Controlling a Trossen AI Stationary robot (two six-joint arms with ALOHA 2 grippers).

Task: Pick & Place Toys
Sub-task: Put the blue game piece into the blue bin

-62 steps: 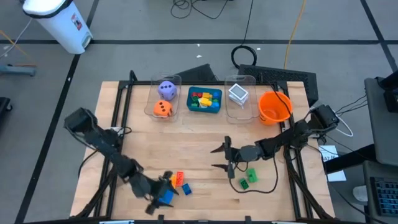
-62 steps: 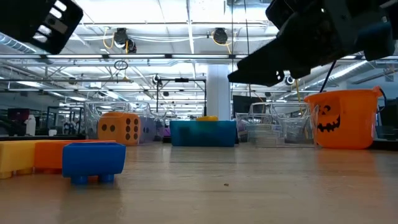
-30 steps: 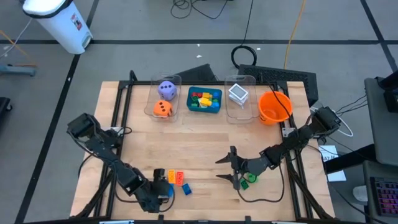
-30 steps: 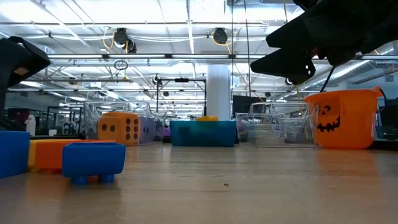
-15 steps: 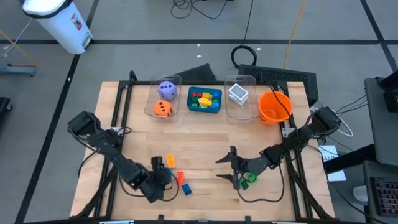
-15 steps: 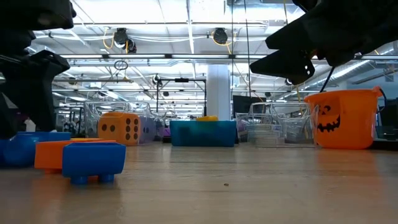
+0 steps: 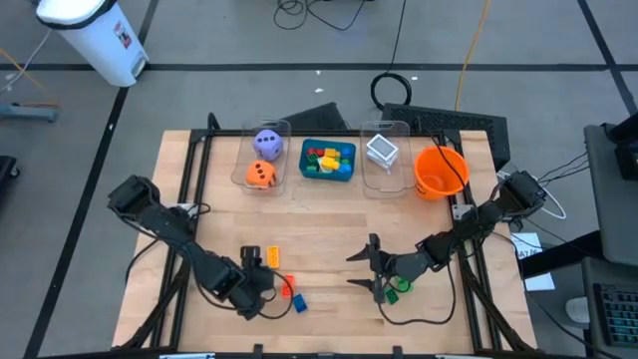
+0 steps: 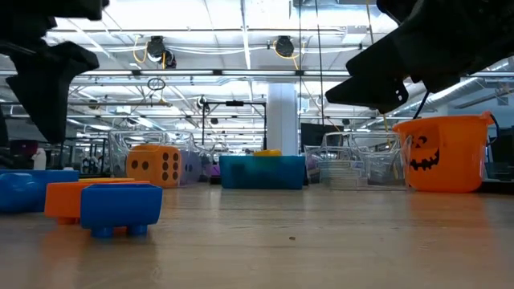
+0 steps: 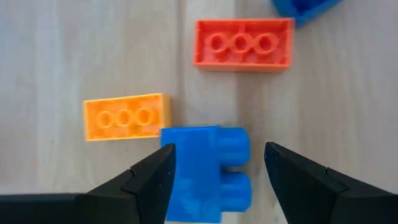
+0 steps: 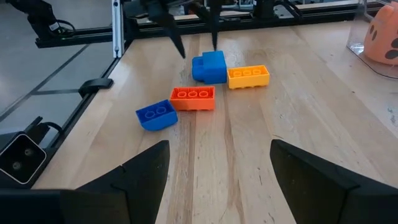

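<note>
Looking down, we see the left gripper point(image 9: 214, 163) spread apart over a blue brick point(image 9: 208, 171), straddling it without clamping. A yellow brick point(image 9: 126, 116) lies just beside it, an orange brick point(image 9: 243, 43) near, another blue one point(image 10: 156, 115) beyond. Our right gripper point(image 7: 364, 268) hangs open near a green brick point(image 7: 393, 293).

Seen from above: left gripper point(image 7: 255, 261) near the table's point(image 7: 319, 224) front edge, jaws apart beside yellow point(image 7: 273, 258), orange point(image 7: 284, 286) and blue point(image 7: 298, 303) bricks, right gripper point(image 7: 363, 269) parted near a green brick point(image 7: 396, 287), dice point(image 7: 263, 160) binned far back.
</note>
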